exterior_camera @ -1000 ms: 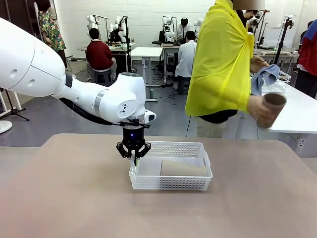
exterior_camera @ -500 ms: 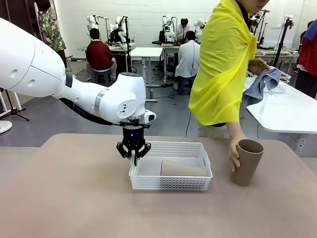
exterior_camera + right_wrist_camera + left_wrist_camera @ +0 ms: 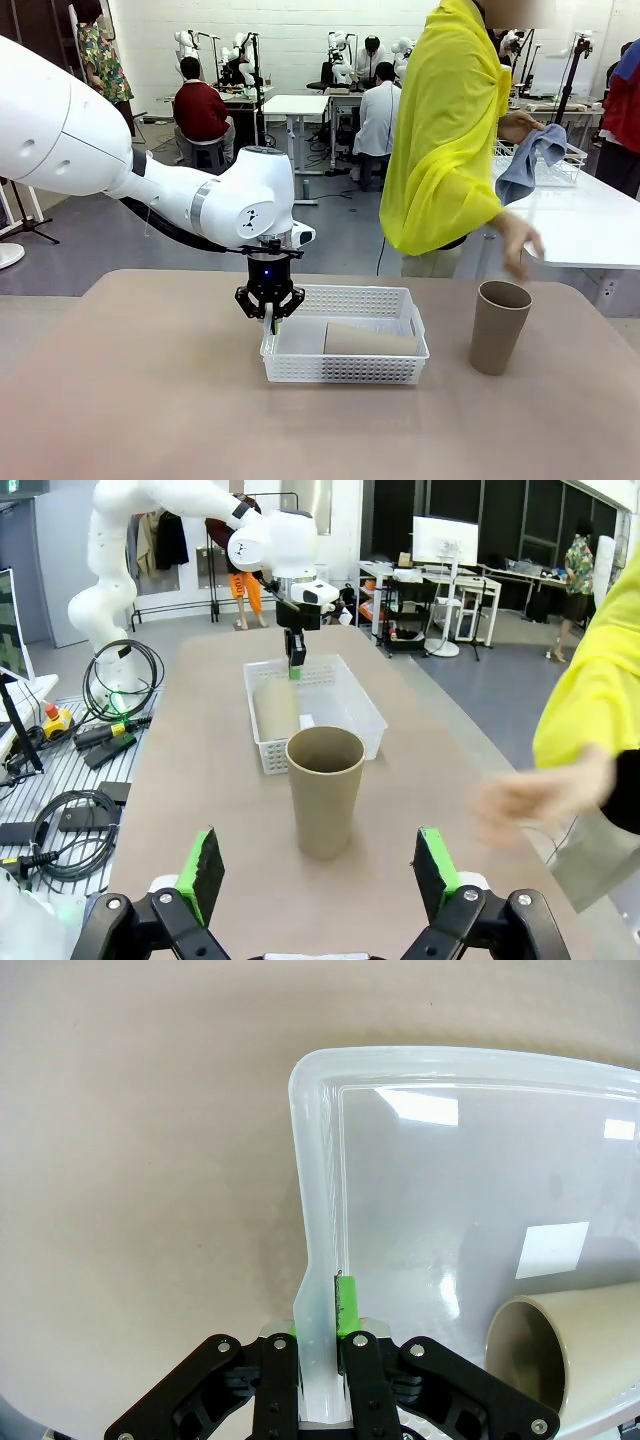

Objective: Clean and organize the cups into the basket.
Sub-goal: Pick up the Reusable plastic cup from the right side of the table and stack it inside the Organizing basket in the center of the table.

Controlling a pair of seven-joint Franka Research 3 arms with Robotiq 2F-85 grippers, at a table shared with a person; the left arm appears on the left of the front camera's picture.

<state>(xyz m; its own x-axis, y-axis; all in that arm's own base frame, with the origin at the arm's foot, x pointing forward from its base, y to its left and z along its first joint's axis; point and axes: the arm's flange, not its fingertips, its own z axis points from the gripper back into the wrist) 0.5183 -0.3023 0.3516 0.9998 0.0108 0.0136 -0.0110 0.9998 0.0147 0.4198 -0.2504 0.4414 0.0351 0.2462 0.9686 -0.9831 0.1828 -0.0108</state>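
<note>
L gripper [image 3: 271,318], centre-left in the front view, is clamped shut on the left rim of the basket [image 3: 400,292] (its wrist cam shows a green pad [image 3: 346,1305] tight against the white wall). One tan cup [image 3: 368,339] lies on its side inside, right half. A second tan cup [image 3: 498,327] stands upright on the table [image 3: 150,400], lower right, well apart from the basket. R gripper [image 3: 320,868] hangs wide open, empty, facing that cup. Person's hand [image 3: 520,246] is above it, not touching.
</note>
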